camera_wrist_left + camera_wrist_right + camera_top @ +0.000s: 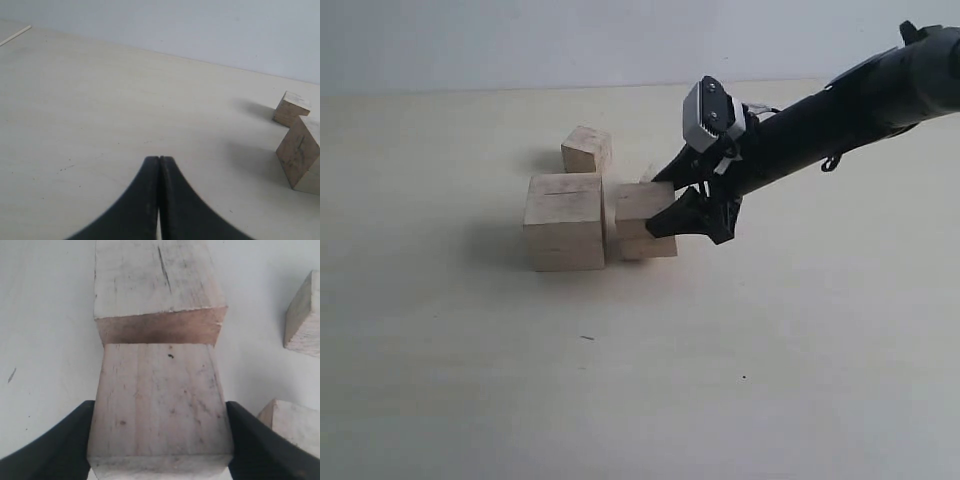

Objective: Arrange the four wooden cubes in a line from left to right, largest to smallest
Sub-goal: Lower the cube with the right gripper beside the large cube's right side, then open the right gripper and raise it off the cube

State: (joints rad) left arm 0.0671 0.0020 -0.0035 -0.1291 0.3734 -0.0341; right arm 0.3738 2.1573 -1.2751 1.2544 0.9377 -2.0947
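The largest cube (565,220), with a thin dark slit on top, stands left of centre; it also shows in the right wrist view (155,280) and the left wrist view (300,150). My right gripper (653,207) is shut on a mid-sized cube (645,215), its fingers (65,440) pressed on both sides of that cube (159,390). The held cube sits close against the largest cube's right side, low at the table. A smaller cube (586,150) lies behind them. Another cube's corner (295,425) shows beside the right gripper. My left gripper (159,159) is shut and empty, away from the cubes.
The pale tabletop (770,380) stretches wide in front and to the right of the cubes. The right arm (840,110) reaches in from the upper right. A pale wall (520,40) bounds the far edge.
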